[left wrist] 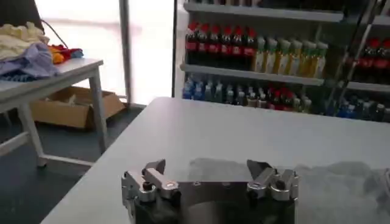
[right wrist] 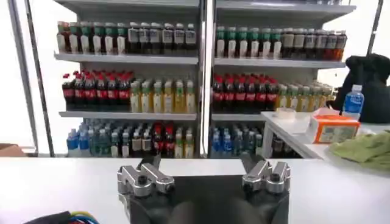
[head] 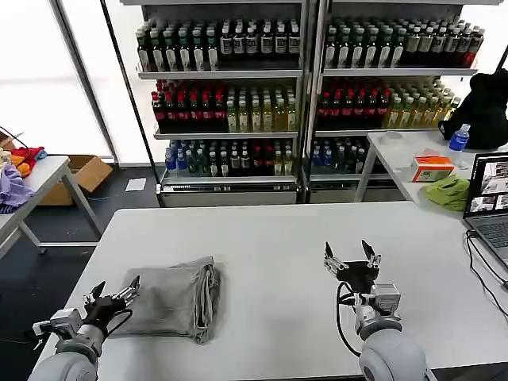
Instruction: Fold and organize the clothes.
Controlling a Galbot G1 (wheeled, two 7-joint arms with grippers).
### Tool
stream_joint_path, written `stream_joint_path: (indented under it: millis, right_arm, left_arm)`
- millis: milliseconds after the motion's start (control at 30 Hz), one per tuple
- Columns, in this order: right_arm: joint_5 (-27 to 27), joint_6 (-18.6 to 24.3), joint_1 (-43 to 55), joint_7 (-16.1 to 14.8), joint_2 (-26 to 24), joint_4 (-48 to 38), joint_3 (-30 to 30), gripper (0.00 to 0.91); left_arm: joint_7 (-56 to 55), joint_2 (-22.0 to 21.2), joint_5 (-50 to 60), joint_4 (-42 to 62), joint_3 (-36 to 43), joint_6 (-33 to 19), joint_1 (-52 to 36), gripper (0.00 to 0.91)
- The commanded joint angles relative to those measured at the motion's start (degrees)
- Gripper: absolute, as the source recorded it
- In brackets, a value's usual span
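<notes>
A folded light grey shirt lies on the white table at the front left, one of the clothes. My left gripper hovers open at the shirt's left edge, nothing between its fingers; in the left wrist view the shirt lies right at the gripper. My right gripper is held open above the table at the front right, well clear of the shirt, and the right wrist view has the gripper facing the shelves.
Drink shelves stand behind the table. A laptop sits at the table's right edge. A side table at the back right holds a lime-green bundle, an orange box and a bottle. Another table with cloth heaps stands left.
</notes>
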Motion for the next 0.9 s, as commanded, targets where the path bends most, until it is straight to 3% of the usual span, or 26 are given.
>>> stream_joint_path:
  millis: [33,533,567,600,633,667,700,733,767,800,900]
  right_arm:
    - [0.1,0.1,-0.4,0.0,0.1,0.3,0.3,0.907]
    - [0.0,-0.1,-0.6,0.0,0.0,0.7,0.3,0.907]
    - [0.0,-0.1,-0.6,0.0,0.0,0.7,0.3,0.907]
    - [0.0,-0.1,-0.7,0.0,0.1,0.7,0.4,0.907]
    - [0.0,-0.1,-0.7,0.0,0.0,0.7,0.4,0.907]
    - [0.0,-0.1,-0.8,0.0,0.1,0.8,0.5,0.907]
    - [0.1,0.0,-1.0,-0.1,0.0,0.8,0.6,0.907]
    - [0.1,0.0,-1.0,-0.1,0.0,0.8,0.6,0.907]
    - [0.1,0.1,-1.3,-0.1,-0.1,0.8,0.7,0.907]
    - [0.1,0.2,-1.3,-0.1,-0.1,0.8,0.8,0.907]
    - [0.2,0.3,-1.5,-0.1,-0.3,0.8,1.1,0.907]
  left_arm:
    - [1.0,-0.1,0.8,2.5,-0.3,-0.3,0.1,0.907]
    - [3.2,-0.5,2.1,4.8,0.6,-1.7,0.4,0.907]
    - [3.3,-0.7,2.5,5.0,0.7,-1.8,0.5,0.806]
    - [3.3,-0.8,2.5,5.2,1.0,-1.8,0.5,0.645]
    - [3.5,-1.0,2.6,5.4,1.2,-1.8,0.5,0.645]
    - [3.5,-1.1,2.6,5.5,1.3,-1.8,0.6,0.443]
    - [3.6,-1.3,2.6,5.5,1.4,-1.8,0.6,0.181]
    - [3.7,-1.4,2.6,5.7,1.5,-1.8,0.6,0.071]
    - [3.8,-1.4,2.6,5.9,1.5,-1.8,0.6,0.071]
    - [3.9,-1.4,2.6,6.0,1.5,-1.8,0.5,0.010]
    - [4.1,-1.3,2.3,6.3,1.3,-1.8,0.4,0.000]
